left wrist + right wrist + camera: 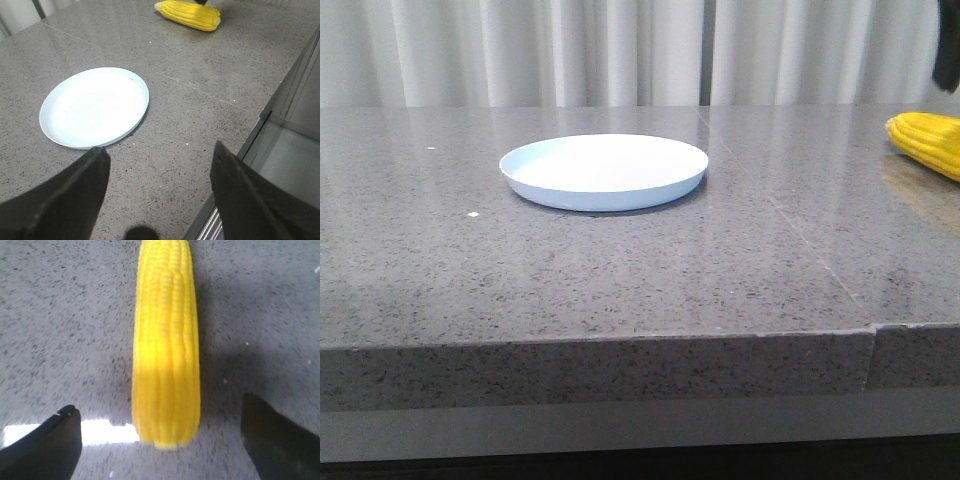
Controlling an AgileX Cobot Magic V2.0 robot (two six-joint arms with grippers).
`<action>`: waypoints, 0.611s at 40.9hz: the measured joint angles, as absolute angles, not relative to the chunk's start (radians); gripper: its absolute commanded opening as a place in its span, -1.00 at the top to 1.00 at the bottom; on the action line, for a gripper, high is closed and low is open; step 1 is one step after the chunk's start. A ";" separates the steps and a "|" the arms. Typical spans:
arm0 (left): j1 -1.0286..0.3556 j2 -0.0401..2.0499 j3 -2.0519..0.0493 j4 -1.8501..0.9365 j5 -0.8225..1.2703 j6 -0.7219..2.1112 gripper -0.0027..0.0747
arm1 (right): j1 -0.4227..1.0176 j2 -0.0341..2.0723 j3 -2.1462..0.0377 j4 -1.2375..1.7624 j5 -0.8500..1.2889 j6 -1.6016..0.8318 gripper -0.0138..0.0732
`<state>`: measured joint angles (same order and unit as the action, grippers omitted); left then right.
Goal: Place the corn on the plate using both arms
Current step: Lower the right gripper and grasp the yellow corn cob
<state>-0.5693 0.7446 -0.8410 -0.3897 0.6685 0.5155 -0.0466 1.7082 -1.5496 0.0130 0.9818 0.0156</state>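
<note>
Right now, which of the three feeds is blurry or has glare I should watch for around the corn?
Right wrist view: soft and streaky, corn blurred, a bright glare patch on the table beside its near end, between the open right gripper fingers. Front view: sharp, mild sheen on the stone near the plate. Left wrist view: clear; left gripper fingers dark and out of focus.

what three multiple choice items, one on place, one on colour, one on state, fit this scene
1. Where does the corn lie?
A. on the plate
B. on the table, right of the plate
C. in the left gripper

2. What colour is the plate?
A. white to pale blue
B. red
C. black

3. How is the right gripper?
A. shut on the corn
B. open, well above the corn
C. shut, holding nothing

Key: 1 B, the front view shows the cob far right; 2 A, its surface is pale; 3 B, the fingers stand apart from the cob.
</note>
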 measured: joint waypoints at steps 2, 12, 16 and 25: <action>-0.569 0.745 -0.841 -0.390 0.668 0.516 -0.18 | -0.047 1.753 -1.589 0.013 0.998 0.013 -0.85; -0.569 0.745 -0.841 -0.390 0.668 0.517 -0.18 | -0.051 1.943 -1.727 0.013 1.023 0.012 -0.85; -0.569 0.745 -0.841 -0.390 0.668 0.517 -0.18 | -0.052 1.977 -1.744 0.013 1.027 0.009 -0.66; -0.569 0.745 -0.841 -0.390 0.668 0.517 -0.18 | -0.052 1.993 -1.749 0.013 1.057 -0.007 0.25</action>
<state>-0.5693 0.7446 -0.8410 -0.3897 0.6685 0.5170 -0.0515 1.9926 -1.7493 0.0130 1.0572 -0.0075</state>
